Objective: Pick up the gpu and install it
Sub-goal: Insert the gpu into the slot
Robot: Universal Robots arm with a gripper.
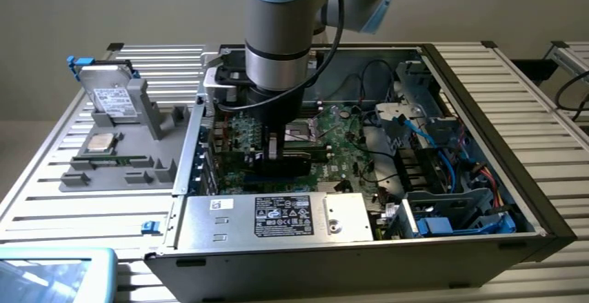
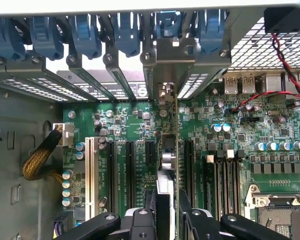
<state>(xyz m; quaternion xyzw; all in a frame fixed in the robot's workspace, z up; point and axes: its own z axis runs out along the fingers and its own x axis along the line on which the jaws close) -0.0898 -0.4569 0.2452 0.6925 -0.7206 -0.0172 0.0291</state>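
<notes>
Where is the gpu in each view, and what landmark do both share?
Exterior view: the gpu stands on edge inside the case, under the gripper.
Wrist view: the gpu runs edge-on from the gripper toward the slot brackets.
Shared landmark: the silver CPU socket on the motherboard.

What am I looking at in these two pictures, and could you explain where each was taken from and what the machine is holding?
The machine is a robot arm with a gripper. One picture comes from a camera off the arm; the other from a camera on its wrist, looking down past the gripper. On the slatted table lies an open computer case beside a grey holder with a hard drive. The gripper holds the gpu, edge-on, at the motherboard slots.
</notes>
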